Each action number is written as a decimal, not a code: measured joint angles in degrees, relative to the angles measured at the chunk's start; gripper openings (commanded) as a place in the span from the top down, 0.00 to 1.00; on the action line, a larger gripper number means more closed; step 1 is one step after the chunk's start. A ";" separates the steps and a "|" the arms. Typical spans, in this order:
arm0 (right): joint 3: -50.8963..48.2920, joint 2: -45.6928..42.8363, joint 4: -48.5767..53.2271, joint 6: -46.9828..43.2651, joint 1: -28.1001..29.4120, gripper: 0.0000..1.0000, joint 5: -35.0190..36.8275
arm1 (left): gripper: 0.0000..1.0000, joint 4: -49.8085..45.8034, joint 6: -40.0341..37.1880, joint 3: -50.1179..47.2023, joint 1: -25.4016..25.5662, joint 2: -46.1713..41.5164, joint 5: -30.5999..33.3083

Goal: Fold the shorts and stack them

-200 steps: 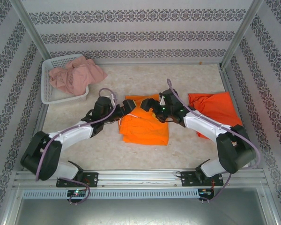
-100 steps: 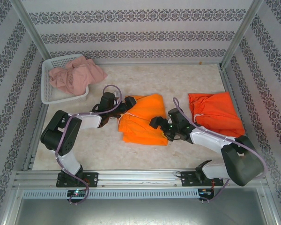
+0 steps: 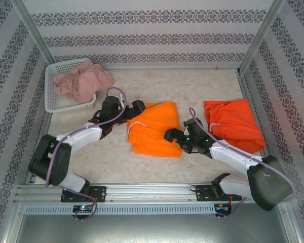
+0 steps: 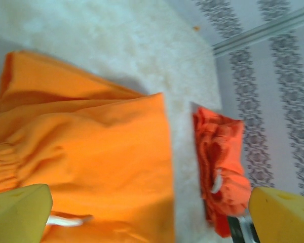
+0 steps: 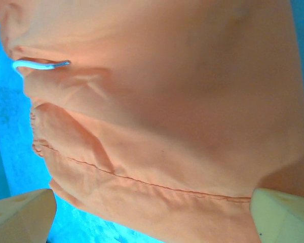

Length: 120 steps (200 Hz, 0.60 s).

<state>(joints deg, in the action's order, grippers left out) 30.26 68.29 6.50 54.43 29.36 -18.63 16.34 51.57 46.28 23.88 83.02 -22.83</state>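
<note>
Flanking the folded yellow-orange cloth shorts (image 3: pixel 154 129) at the middle of the pale speckled table (image 3: pixel 192 86), both grippers stand with jaws spread and nothing between them: the left gripper (image 3: pixel 137 108) at the cloth's far left corner, the right gripper (image 3: pixel 171 135) at its near right edge. That placement seems to suit pinching opposite sides for another fold. Bright red-orange cloth shorts (image 3: pixel 233 124) lie well apart on the right, likely the stack's base. Dusty pink shorts (image 3: pixel 83 81) spill over the white plastic mesh basket (image 3: pixel 53 104) at far left. Nothing blocks either arm, though a white drawstring (image 5: pixel 40 65) could snag.
</note>
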 measured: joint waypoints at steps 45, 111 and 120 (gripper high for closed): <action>8.81 -2.93 10.99 -11.45 -0.92 0.02 6.29 | 0.00 -0.68 -0.13 -3.43 5.84 -6.40 0.81; 10.75 -4.52 18.58 -21.05 -7.10 0.02 9.70 | 0.00 3.41 -0.17 -14.51 7.50 2.05 3.23; 10.75 -4.52 18.69 -21.86 -7.87 0.03 9.66 | 0.00 4.83 -0.17 -15.23 7.56 1.77 3.54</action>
<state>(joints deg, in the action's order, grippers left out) 41.01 63.77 25.19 32.58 21.50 -8.97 21.17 51.40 31.05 31.44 84.79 -19.29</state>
